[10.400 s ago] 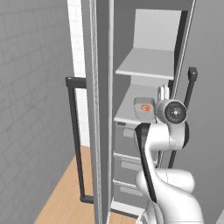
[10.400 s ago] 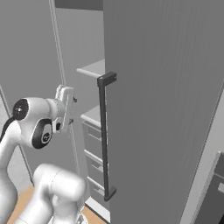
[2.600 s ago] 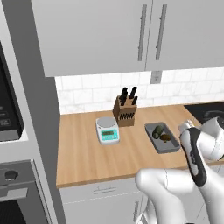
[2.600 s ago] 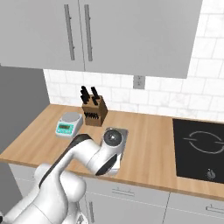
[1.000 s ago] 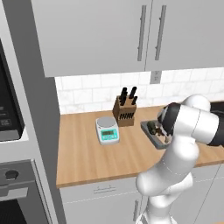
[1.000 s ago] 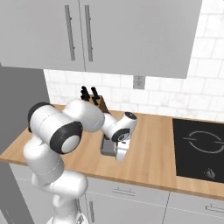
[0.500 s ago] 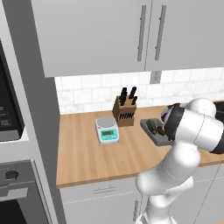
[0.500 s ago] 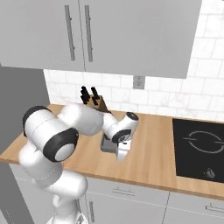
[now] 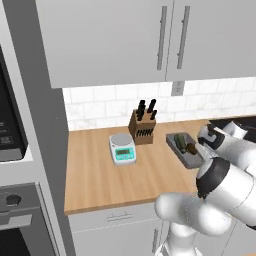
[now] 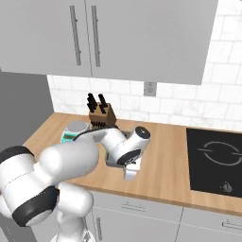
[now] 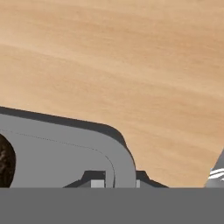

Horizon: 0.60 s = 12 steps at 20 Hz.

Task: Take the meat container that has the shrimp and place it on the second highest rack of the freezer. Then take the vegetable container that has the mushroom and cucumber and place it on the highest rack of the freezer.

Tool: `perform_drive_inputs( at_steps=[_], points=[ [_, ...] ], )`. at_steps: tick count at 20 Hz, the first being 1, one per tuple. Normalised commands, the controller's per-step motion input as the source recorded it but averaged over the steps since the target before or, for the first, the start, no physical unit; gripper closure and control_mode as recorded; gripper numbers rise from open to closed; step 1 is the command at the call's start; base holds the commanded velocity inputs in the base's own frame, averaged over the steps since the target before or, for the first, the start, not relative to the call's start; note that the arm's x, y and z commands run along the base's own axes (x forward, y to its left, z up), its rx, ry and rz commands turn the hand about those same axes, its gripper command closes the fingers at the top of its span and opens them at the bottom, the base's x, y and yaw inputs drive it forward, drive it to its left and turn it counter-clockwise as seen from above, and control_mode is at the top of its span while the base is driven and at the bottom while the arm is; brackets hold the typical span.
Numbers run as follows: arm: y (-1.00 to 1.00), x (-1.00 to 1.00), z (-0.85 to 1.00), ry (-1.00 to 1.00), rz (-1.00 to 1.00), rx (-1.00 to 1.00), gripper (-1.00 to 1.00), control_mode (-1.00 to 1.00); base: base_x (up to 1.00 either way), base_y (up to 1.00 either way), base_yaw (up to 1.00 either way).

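Wooden surface (image 9: 95, 180) runs under pale grey wall cupboards (image 9: 125, 40) and a white tiled backsplash (image 9: 100, 107), and I'm looking down on it from both sides of the base. On it I've got a small white kitchen scale with a green display (image 9: 122, 148), and just beside that a brown wooden knife block with black handles (image 9: 143, 127). Off to the right in the right base view sits a black glass hob (image 10: 217, 160).

Now the one I care about: the shallow grey rectangular vegetable container (image 9: 184, 150), held up off the surface to the right of the knife block. Inside it I can see the dark green oblong cucumber (image 9: 180, 141) and, next to it, a small dark lump that I take to be the mushroom (image 9: 191, 148), though it's tiny from here.

My claw (image 11: 114, 181) is at the container's near corner. In the hand view the two dark fingertips (image 11: 96, 179) sit either side of the grey rim, pinched closed on it. A dark brown edge (image 11: 5, 168) shows at the far left of that view, inside the tray. In the right base view the white wrist (image 10: 132, 151) covers most of the tray.
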Motion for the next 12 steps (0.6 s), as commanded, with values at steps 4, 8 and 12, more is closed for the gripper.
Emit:
perform_drive_inputs(
  at_steps=[4,8,12],
  points=[
    [0.0,-0.59,0.62,-0.13,0.0,0.0,1.0,-1.0,0.0,0.0,0.0],
    [0.01,-0.63,0.72,-0.02,0.0,0.0,1.0,-1.0,0.0,0.0,0.0],
    [0.24,-0.57,0.59,0.0,0.0,0.0,1.0,-1.0,0.0,0.0,0.0]
  ],
)
